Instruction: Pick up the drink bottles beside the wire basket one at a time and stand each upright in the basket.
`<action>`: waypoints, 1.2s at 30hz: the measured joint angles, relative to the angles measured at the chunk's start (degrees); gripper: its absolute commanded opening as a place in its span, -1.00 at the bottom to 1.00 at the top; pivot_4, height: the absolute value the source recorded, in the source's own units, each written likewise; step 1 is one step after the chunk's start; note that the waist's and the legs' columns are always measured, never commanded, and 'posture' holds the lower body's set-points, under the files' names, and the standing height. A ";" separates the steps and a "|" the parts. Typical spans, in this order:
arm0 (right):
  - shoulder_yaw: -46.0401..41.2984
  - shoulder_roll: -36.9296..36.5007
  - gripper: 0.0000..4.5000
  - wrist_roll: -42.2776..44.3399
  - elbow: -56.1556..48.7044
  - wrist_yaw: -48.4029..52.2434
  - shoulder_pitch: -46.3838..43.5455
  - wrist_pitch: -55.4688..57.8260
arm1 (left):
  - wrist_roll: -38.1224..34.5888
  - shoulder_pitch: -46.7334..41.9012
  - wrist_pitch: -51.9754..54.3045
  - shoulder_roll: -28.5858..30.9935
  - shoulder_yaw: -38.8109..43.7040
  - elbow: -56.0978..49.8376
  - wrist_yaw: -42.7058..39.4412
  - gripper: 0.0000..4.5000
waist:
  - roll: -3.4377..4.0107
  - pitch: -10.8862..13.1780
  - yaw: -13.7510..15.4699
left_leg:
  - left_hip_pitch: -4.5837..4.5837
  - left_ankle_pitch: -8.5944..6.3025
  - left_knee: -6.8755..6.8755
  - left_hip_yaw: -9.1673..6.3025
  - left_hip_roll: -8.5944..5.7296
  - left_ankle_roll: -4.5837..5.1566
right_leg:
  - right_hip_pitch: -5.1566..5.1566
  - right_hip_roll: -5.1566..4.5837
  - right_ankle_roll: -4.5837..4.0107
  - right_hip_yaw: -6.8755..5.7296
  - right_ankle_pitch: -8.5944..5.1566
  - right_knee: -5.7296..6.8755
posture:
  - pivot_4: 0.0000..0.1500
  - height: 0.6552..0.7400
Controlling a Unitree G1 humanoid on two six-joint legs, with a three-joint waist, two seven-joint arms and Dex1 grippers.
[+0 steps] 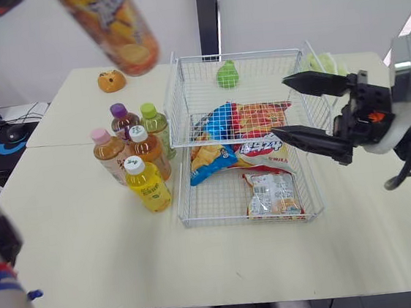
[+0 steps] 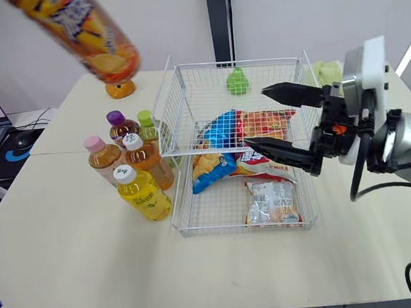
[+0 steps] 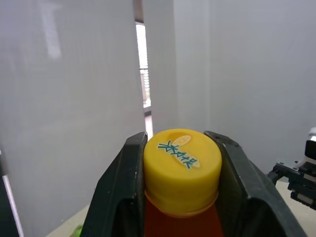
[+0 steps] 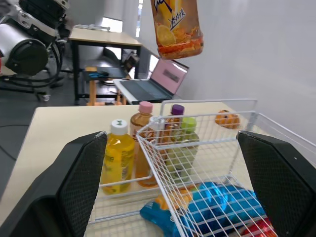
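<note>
Left gripper (image 3: 180,141) jaws are clamped on the neck of the orange drink bottle (image 1: 115,31), just under its yellow cap (image 3: 181,165). The bottle is held high in the air, above the far-left part of the table (image 1: 89,232). In the head views it sits left of the wire basket (image 1: 239,54).

Key relation: the bottle's long axis is tilted, with the base pointing down toward the basket side and the cap end up and to the left. The basket lies to the right of and below the held bottle. The next move probably needs a carry to the right, a tip to vertical, then a lowering.

The left arm owns this step. Right gripper (image 1: 281,106) hovers over the basket's right side, jaws wide apart and holding nothing.

Five more bottles stand upright, clustered just beside the basket's left wall:
- yellow bottle (image 1: 148,183)
- white-capped amber bottle (image 1: 148,151)
- pink-capped bottle (image 1: 108,153)
- purple-capped bottle (image 1: 122,120)
- green-capped bottle (image 1: 155,124)

All are smooth clear plastic cylinders with glossy labels, so likely slippery.

The basket is a thin white wire grid with an open top. Crinkly snack bags (image 1: 235,125) cover its middle and front, an uneven floor to stand a bottle on. The back part near the green toy (image 1: 227,74) looks barer and is the better target. An orange toy (image 1: 111,81) lies on the table beyond the bottles.
</note>
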 measured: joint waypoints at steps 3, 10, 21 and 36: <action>-4.67 -1.95 1.00 2.71 -3.95 -4.65 4.62 0.92 | 4.10 -4.40 -2.62 -6.76 -2.64 6.20 -5.15 -0.39 | -0.05 0.04 -0.12 | -0.02 0.00 0.00 0.01 0.00 0.00 | -0.01 0.00 0.12 0.01 -0.07 0.02 | 1.00 1.00; -14.94 -5.34 1.00 10.82 -12.12 -14.30 15.72 0.79 | 14.10 -8.02 -10.54 -18.49 -5.94 16.55 -13.55 -0.39 | -0.09 0.06 -0.59 | -0.01 0.00 0.00 0.02 0.00 0.02 | 0.01 0.01 0.16 0.05 -0.10 0.09 | 1.00 1.00; -24.38 -9.18 1.00 17.51 -17.92 -22.17 28.17 -3.65 | 26.40 -8.60 -23.33 -34.44 -7.52 25.69 -14.06 -0.39 | -0.18 0.12 -0.38 | -0.02 -0.11 0.03 0.04 0.00 0.21 | 0.01 0.03 0.17 0.06 -0.10 0.14 | 1.00 1.00; -18.19 -13.67 1.00 17.59 -14.15 -24.22 23.83 -9.46 | 39.52 -17.73 -40.42 -45.92 -6.19 47.18 1.08 -0.39 | -0.29 0.18 -0.35 | 0.12 -0.11 0.07 0.22 0.00 0.28 | 0.04 0.04 0.25 0.20 -0.07 0.25 | 1.00 1.00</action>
